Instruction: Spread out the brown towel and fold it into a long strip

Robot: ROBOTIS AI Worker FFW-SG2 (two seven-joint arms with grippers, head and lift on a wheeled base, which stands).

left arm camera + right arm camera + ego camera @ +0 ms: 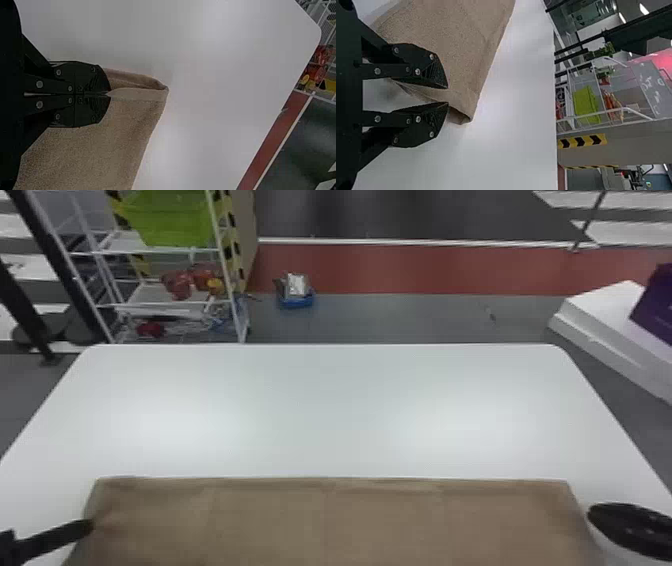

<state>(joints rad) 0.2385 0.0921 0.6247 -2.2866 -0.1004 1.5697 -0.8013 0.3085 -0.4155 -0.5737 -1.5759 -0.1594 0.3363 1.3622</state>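
The towel [325,522] is showing a plain, warm brown, and the tabletop [320,410] is gleaming white. The left gripper [91,526] and right gripper [591,514] are appearing black, with silvery screws dotting both. A wire rack [150,251] is standing out in white, its bin [170,222] glowing lime green. A marking strip [581,141] is displaying black chevrons on yellow. A brick-red floor band [400,270] is bordering grey flooring [375,320]. A box [657,307] is adding deep purple, and a small tray [298,302] is contributing bright blue.

Broad brown towel [325,522] across the white table [325,410]
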